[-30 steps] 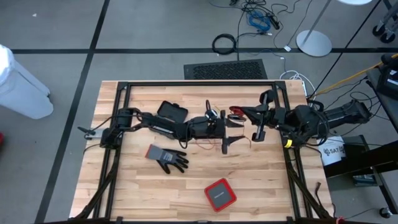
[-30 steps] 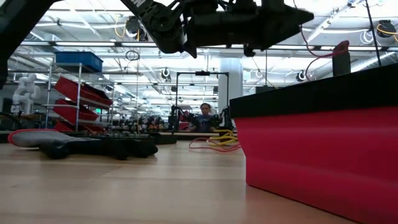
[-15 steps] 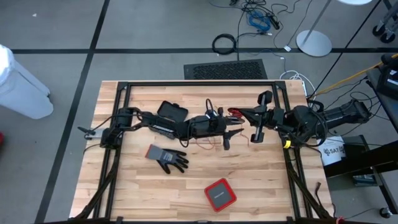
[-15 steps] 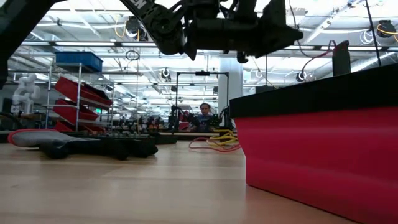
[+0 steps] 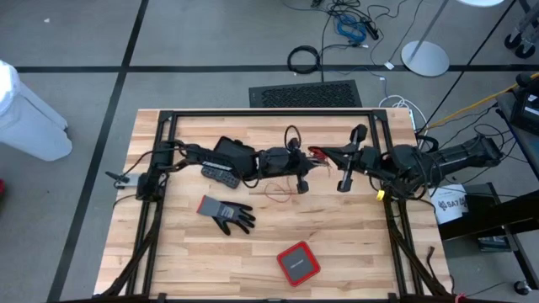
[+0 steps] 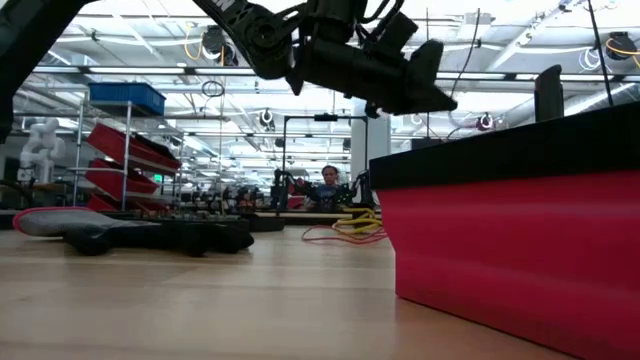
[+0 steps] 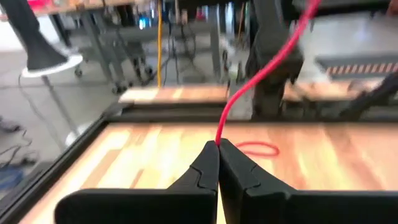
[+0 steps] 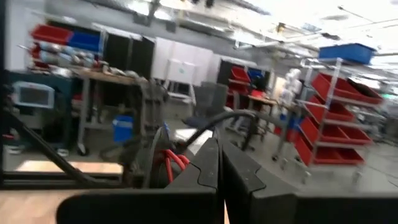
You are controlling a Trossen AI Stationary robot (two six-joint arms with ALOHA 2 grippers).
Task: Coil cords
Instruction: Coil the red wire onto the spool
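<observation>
Here the left gripper (image 7: 217, 144) is closed on the thin red wire (image 7: 249, 87) above the light wooden slatted table (image 5: 354, 236), a slack loop resting below. The right gripper (image 8: 219, 144), closed, grips the wire's coiled end near table centre.

A grey glove (image 5: 226, 213) lies on the wooden table (image 5: 354, 244), with a red box (image 5: 298, 263) near the front edge. A black case (image 5: 232, 152) sits toward the back. A person (image 6: 327, 187) sits far behind.
</observation>
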